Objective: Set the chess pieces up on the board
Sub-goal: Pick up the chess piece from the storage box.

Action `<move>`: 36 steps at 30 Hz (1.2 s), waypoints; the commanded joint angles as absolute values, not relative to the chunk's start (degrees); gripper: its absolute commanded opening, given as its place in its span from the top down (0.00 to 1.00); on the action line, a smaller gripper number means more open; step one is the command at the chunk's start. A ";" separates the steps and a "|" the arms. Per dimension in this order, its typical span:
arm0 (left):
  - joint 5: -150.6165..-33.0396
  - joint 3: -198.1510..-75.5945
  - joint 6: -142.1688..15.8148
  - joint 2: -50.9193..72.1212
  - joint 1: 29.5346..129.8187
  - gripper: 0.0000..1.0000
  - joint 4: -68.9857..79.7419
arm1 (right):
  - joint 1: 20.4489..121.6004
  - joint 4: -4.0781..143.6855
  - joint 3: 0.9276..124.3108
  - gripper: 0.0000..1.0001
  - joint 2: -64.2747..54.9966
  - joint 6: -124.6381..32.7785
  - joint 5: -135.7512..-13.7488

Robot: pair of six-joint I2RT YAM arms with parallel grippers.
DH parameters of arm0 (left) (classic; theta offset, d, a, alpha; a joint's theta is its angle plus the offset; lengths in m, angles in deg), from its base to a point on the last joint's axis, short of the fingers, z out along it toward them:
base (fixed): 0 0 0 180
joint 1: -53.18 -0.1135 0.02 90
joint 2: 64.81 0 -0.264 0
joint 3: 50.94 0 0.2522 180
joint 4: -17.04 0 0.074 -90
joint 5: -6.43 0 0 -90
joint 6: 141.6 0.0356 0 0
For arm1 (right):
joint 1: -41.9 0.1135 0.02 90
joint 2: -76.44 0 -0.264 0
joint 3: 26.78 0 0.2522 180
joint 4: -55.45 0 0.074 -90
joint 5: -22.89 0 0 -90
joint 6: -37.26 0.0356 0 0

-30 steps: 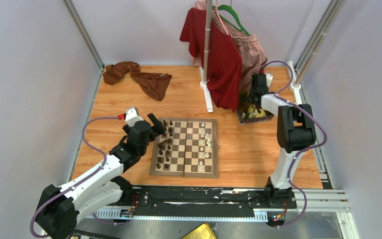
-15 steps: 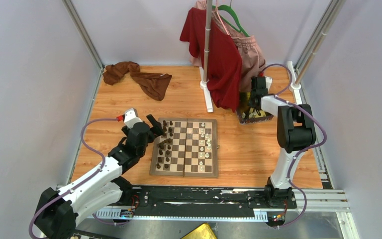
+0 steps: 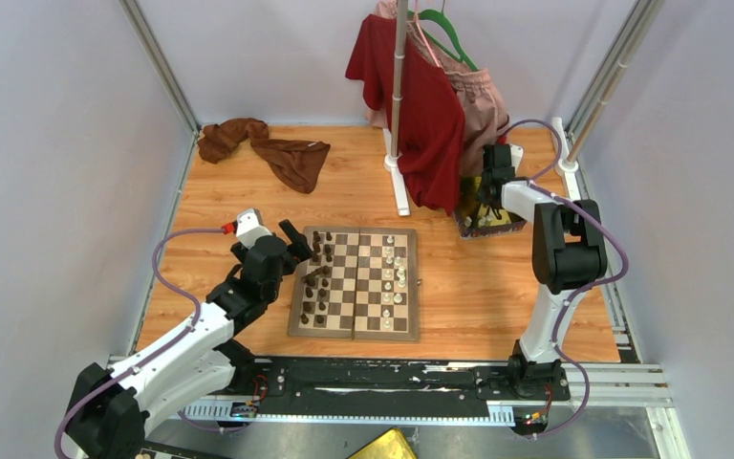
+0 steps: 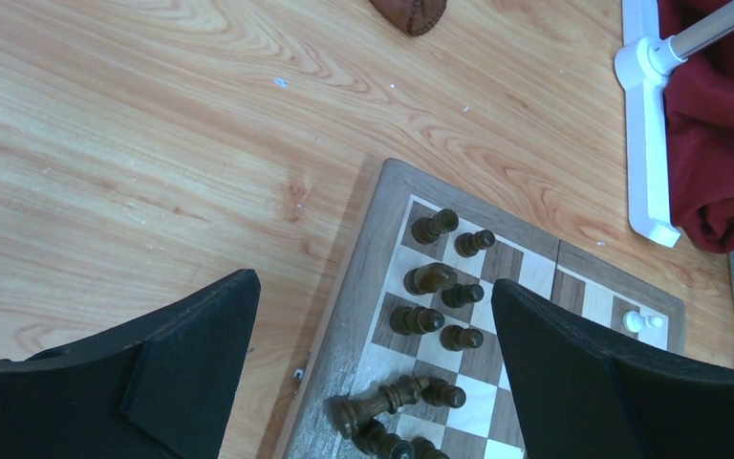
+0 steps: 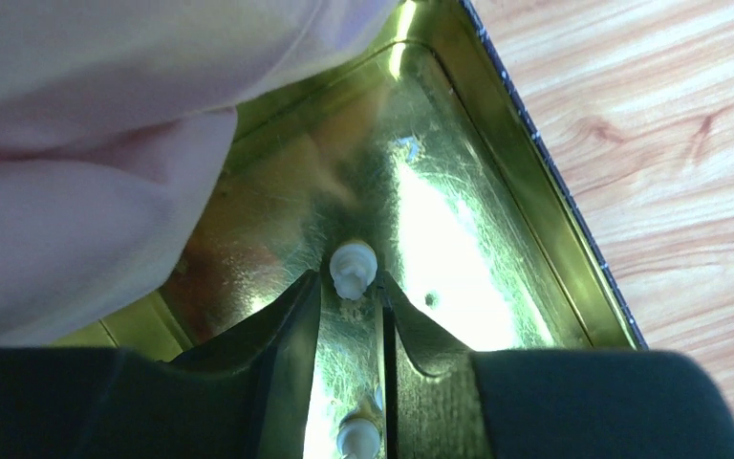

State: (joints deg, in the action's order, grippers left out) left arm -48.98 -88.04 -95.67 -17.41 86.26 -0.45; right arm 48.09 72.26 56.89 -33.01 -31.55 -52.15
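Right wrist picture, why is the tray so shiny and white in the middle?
Right wrist view: light bounces off the gold tray as a white glare streak; the pink cloth up close looks blurry. Left wrist view: board sharp, no glare. Top view: even light, pieces tiny.

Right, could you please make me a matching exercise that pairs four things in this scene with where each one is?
Things:
1. red shirt
2. brown cloth
3. toppled dark piece
4. cream-white piece in the right wrist view

Places:
a. in the gold tray
b. lying on its side on the board
c. hanging on the rack
d. crumpled on the table, far left

Pairs: 1-c; 2-d; 3-b; 4-a
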 commanded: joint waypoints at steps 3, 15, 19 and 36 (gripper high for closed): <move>-45.85 -88.78 -94.84 -17.15 85.94 0.00 -0.80 | 47.17 73.61 60.19 0.71 -33.32 -32.62 -51.28; -45.77 -88.96 -94.93 -17.33 85.96 0.00 -1.59 | 47.00 73.84 59.89 1.00 -33.37 -32.66 -52.21; -45.56 -89.14 -94.93 -18.14 85.96 0.00 -2.55 | 47.08 73.85 59.25 1.00 -31.32 -32.48 -52.98; -45.66 -89.76 -94.16 -22.65 85.90 0.00 -7.12 | 55.32 78.45 49.84 1.00 -13.46 -32.75 -51.21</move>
